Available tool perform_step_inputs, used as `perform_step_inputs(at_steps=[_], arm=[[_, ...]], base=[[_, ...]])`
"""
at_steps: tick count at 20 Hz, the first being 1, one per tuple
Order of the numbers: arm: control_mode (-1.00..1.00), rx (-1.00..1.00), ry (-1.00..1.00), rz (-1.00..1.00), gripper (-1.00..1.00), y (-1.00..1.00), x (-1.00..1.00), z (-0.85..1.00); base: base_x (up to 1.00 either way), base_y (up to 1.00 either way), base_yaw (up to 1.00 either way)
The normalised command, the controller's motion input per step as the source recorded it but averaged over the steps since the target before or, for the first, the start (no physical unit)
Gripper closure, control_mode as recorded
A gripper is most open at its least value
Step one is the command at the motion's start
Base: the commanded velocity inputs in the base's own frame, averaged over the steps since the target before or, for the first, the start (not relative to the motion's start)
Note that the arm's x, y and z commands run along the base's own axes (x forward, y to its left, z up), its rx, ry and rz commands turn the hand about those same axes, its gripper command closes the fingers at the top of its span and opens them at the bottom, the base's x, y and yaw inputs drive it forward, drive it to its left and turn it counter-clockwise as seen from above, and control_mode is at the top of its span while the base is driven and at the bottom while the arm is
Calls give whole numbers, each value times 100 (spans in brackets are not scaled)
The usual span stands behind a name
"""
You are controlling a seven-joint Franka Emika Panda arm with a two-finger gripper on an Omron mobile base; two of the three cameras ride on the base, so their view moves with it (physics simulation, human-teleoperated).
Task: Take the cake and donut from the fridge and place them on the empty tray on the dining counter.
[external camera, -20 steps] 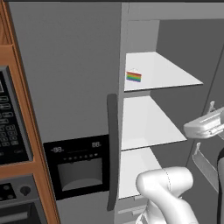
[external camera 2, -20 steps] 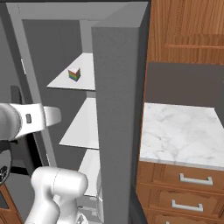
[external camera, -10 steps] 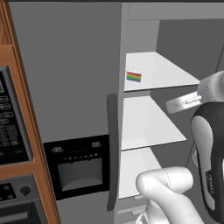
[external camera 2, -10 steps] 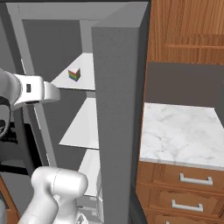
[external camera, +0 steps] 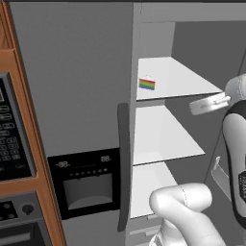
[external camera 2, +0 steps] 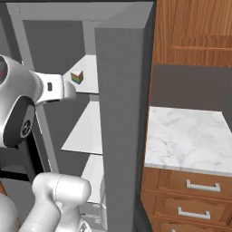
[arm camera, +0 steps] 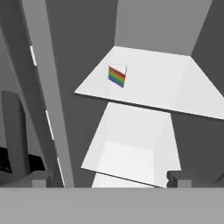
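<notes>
The fridge point(external camera: 81, 72) stands with its right door point(external camera 2: 122, 113) swung open, showing white shelves point(external camera: 168, 139). The cake point(external camera: 147, 84), a rainbow-striped wedge with white icing, sits alone near the left front of the top shelf point(arm camera: 175, 87); it is also seen as the cake point(external camera 2: 77, 77) and the cake point(arm camera: 117, 75). My gripper point(external camera: 194, 106) hovers in front of the open compartment at about top-shelf height, well short of the cake. Its fingertips point(arm camera: 39, 178) stand wide apart, open and empty. The donut, the tray and the dining counter are out of view.
The shut left fridge door carries a long dark handle point(external camera: 123, 163) and a black dispenser panel point(external camera: 86, 180). A black microwave and oven point(external camera: 12, 139) sit in wood cabinetry on the left. Right of the fridge is a marble counter point(external camera 2: 186, 140) over wooden drawers.
My hand has risen and moved toward the fridge opening, from beside the middle shelf up to top-shelf height. The cake has not moved.
</notes>
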Motion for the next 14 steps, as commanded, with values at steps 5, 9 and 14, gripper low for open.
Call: perform_step_inputs(at_steps=[5,9,14], arm=[[-100,9,2,0,-100,0,65,1],[-100,4,0,-1,-100,0,62,0],[-100,-4,0,-1,-100,6,45,-5]], base=[[0,0,0],[0,0,0],[0,0,0]])
